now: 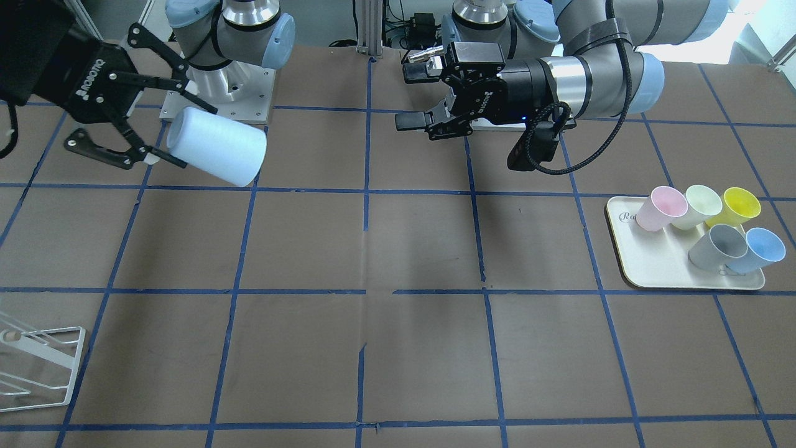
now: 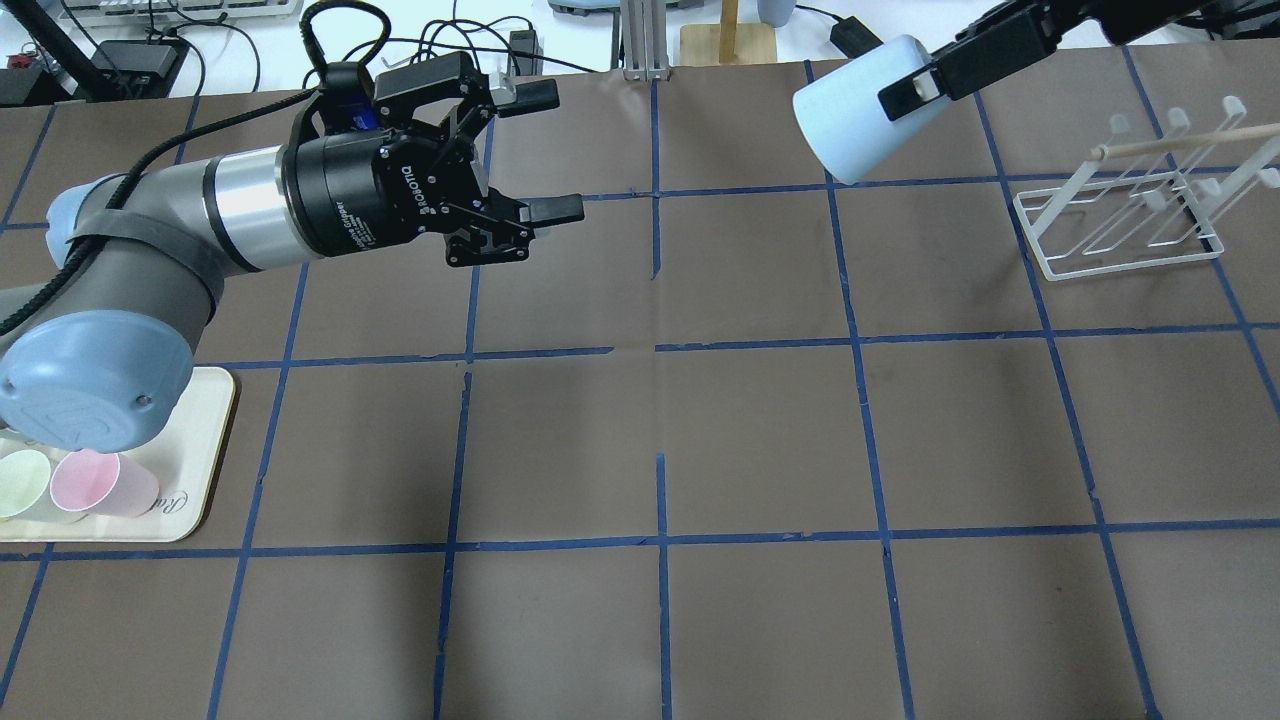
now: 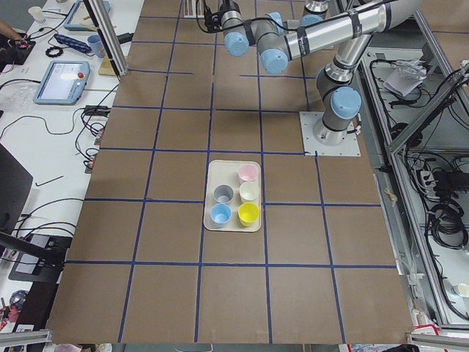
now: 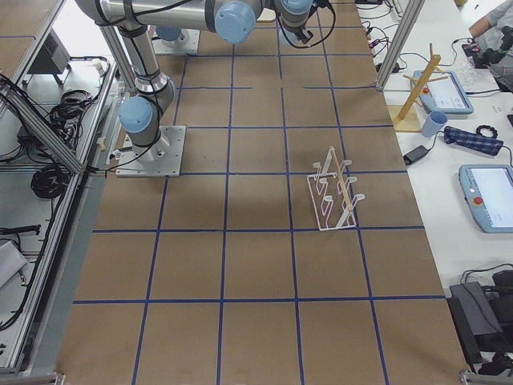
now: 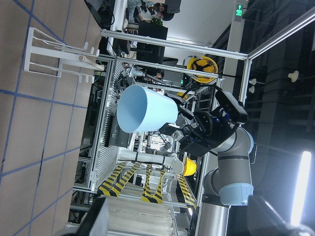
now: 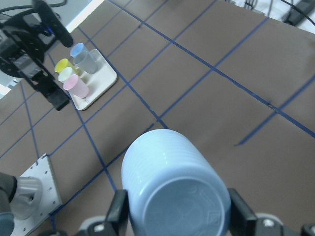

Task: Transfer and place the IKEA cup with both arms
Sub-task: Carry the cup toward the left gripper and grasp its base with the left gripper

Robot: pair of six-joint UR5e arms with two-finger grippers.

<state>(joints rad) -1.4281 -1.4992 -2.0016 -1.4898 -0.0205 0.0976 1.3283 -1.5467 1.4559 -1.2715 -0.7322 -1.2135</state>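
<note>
Hanging tilted above the bench point(image 1: 398, 249), the cup point(image 1: 214, 146) is clamped near its base in the right jaws, its mouth turned toward the left jaws, which stand apart. Well away, a tray point(image 1: 647, 264) holds a pink cup point(image 1: 660, 210), green cup point(image 1: 698, 206), yellow cup point(image 1: 738, 206), grey cup point(image 1: 718, 247) and blue cup point(image 1: 757, 250), all upright.

IKEA cup point(image 6: 172, 182) matt plastic (faintly ribbed); left arm point(image 2: 160, 225) satin metal.

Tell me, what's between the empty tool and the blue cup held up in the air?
Nothing. In the overhead view, only open air separates the left tool from the blue cup, with a bare stretch of table beneath.
</note>
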